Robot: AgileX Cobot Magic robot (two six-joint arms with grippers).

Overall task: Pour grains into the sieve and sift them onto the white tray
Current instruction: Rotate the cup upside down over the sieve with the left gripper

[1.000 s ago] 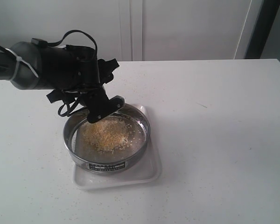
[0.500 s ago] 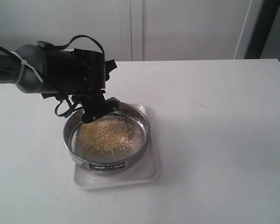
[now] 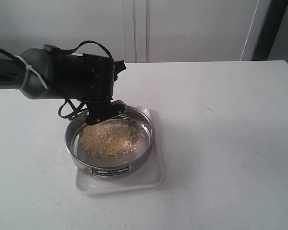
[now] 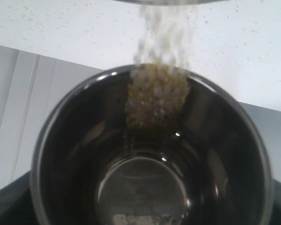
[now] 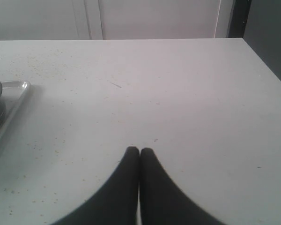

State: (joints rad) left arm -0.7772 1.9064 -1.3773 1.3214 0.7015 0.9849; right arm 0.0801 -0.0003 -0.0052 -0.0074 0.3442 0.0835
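Note:
My left gripper (image 3: 104, 111) hangs over the far left rim of the sieve (image 3: 149, 130), shut on a small steel cup (image 4: 75, 154) that is tipped mouth-down. In the left wrist view the grains (image 4: 157, 93) stream over the cup's lip, with a few left at its bottom. A yellow and whitish heap of grains (image 3: 108, 139) lies on the sieve's mesh. The sieve stands on the white tray (image 3: 153, 178). My right gripper (image 5: 139, 151) is shut on nothing, low over bare table far from the sieve and out of the exterior view.
The white table (image 3: 221, 143) stretches wide to the right of the tray. A few stray grains (image 5: 37, 63) dot the table near the tray's corner (image 5: 16, 86). A white wall and cabinet doors (image 3: 192, 28) stand behind the table.
My left arm has risen a little and turned the cup further over. The heap of grains in the sieve has grown and spread. The right gripper's earlier position is not shown.

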